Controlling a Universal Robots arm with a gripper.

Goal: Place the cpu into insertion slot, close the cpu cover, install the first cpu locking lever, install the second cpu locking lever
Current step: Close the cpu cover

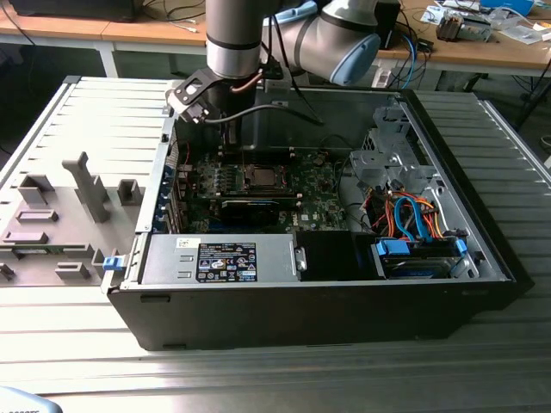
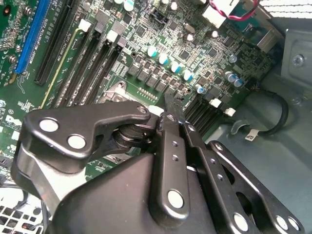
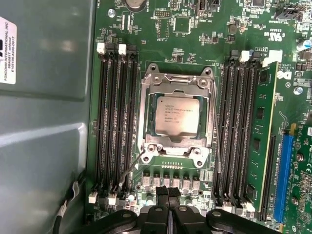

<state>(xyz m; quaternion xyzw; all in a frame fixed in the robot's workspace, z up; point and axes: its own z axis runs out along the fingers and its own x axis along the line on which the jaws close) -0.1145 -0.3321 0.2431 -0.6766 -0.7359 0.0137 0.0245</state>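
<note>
The pincer (image 3: 167, 191) is pressed together with nothing between its fingertips. In the first wrist view it hovers over the green board (image 3: 195, 34), just beside the socket's edge. The cpu (image 3: 177, 115) lies flat in the insertion slot (image 1: 258, 176), and the cpu cover (image 3: 176, 83) is down around it, the chip's grey top showing through its window. One thin wire lever (image 3: 130, 168) angles away from a socket corner; another (image 3: 215, 126) runs along the opposite side. Long memory slots (image 3: 114, 117) flank the socket. The open computer case (image 1: 344, 301) sits on the slatted desk (image 1: 482, 379).
</note>
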